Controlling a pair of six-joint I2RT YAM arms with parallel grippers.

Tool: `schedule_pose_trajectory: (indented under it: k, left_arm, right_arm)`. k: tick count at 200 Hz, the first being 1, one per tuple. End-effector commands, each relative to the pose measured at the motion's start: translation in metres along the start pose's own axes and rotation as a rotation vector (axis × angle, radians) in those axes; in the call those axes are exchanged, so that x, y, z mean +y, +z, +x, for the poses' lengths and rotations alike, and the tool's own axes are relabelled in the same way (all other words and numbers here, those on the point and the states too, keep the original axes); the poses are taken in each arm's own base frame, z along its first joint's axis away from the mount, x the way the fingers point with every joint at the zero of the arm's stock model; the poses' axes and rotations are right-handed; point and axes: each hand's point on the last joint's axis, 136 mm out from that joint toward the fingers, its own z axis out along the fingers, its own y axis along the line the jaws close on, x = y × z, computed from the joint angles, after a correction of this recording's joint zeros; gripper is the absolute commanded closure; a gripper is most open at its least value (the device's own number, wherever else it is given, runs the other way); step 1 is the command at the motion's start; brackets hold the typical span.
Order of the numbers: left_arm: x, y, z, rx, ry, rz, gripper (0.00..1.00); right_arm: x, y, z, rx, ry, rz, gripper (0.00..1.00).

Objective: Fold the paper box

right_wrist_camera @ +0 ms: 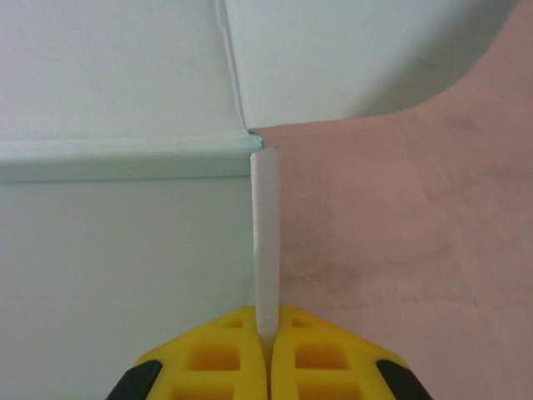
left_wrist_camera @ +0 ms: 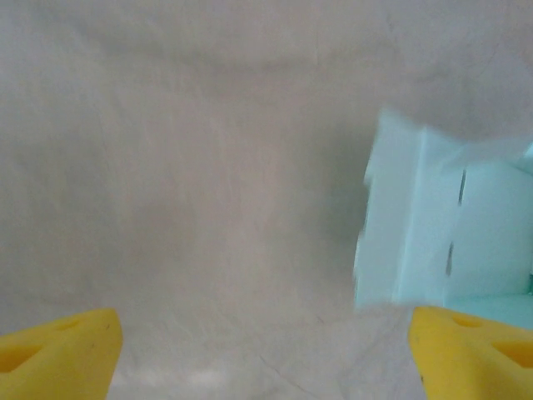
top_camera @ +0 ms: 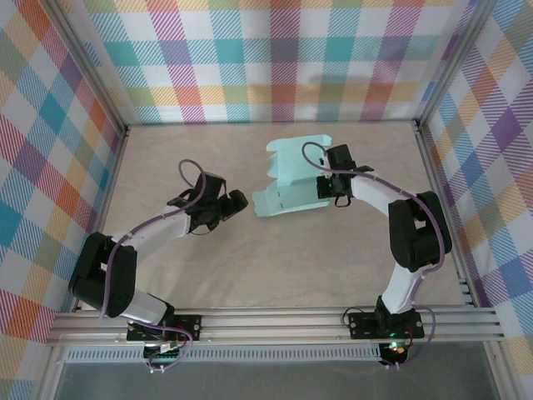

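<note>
Paper box [top_camera: 287, 179] sits part-folded on table [top_camera: 250, 275], far side. R gripper [right_wrist_camera: 266, 337] pinches an upright flap [right_wrist_camera: 265, 233]. L gripper [left_wrist_camera: 263, 346] spread, empty, near box. Card prob. light, thin, creases easily; hold near fold lines.

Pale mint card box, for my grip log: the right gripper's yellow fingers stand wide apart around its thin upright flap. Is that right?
Not quite. The right wrist view shows the right gripper shut, not wide apart: its yellow fingers are pinched together on the thin upright flap of the pale mint card box.
</note>
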Motion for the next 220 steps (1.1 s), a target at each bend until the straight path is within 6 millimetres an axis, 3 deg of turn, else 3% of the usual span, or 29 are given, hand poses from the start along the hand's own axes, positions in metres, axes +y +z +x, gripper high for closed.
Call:
schedule_pose_trajectory:
  k: [1,49,85,163,220]
  left_arm:
    - [-0.012,-0.003,0.022,0.037,-0.161,-0.046,0.15]
    - [-0.078,0.018,0.044,0.113,-0.218,0.048,0.29]
    - [-0.110,0.044,0.047,0.194,-0.232,0.074,0.42]
    - [-0.116,0.086,0.045,0.224,-0.156,-0.011,0.55]
    - [-0.117,0.091,0.054,0.299,0.072,-0.027,0.63]
  right_arm:
    - [-0.010,-0.002,0.009,0.029,0.242,0.066,1.00]
    - [-0.011,-0.003,0.018,0.013,0.276,0.085,1.00]
    - [-0.006,-0.002,0.026,0.023,0.246,0.085,1.00]
    - [-0.002,-0.002,0.026,0.023,0.222,0.066,1.00]
    - [0.004,0.000,0.033,0.064,0.152,0.034,1.00]
